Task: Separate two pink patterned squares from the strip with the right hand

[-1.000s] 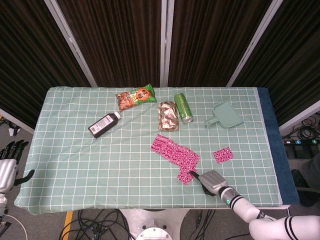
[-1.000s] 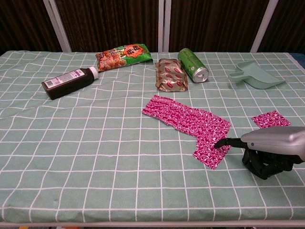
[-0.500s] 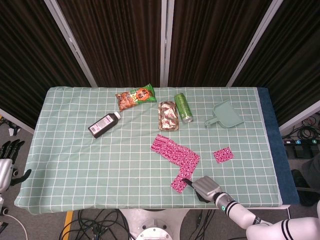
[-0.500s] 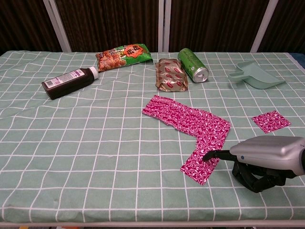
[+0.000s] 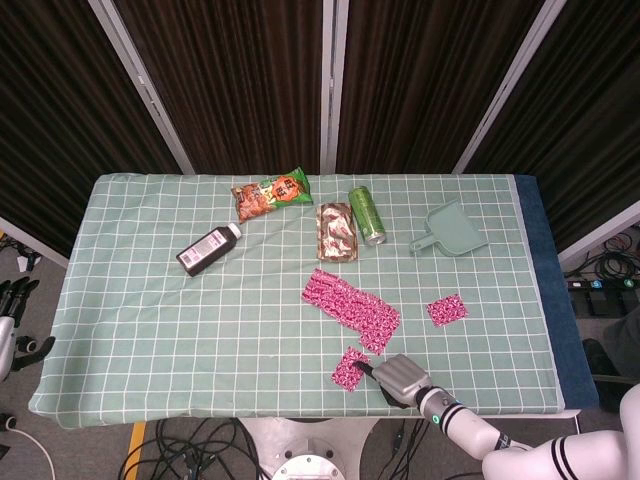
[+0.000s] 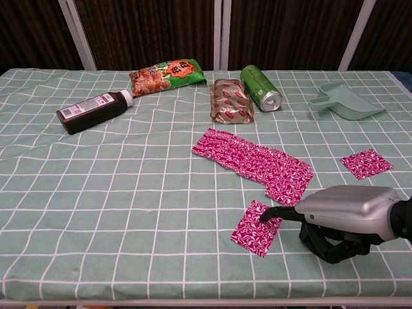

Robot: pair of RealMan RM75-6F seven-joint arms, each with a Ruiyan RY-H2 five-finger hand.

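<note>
The right hand (image 6: 335,219) is resting low on the desk (image 6: 129,212) near its front edge, a dark fingertip (image 6: 267,215) pressing down on a loose pink patterned square (image 6: 256,227); the other fingers are curled under the palm, holding nothing. Pinning the square seems meant to slide it clear, and it is now lying just apart from the pink strip (image 6: 254,161), which stretches away beyond the fingertip. Another separated square (image 6: 365,163) is sitting farther back on the hand's outer side, so both pieces look freed.

Well beyond the hand are a green can (image 6: 261,88), a foil snack pack (image 6: 230,101), an orange snack bag (image 6: 167,76), a dark bottle (image 6: 93,111) and a green dustpan (image 6: 344,101). The desk is wearing a green grid-checked cloth; dark curtained panels with pale frames are closing off the room behind. The left hand (image 5: 8,320) is hanging off the desk's left side, fingers apart and holding nothing.
</note>
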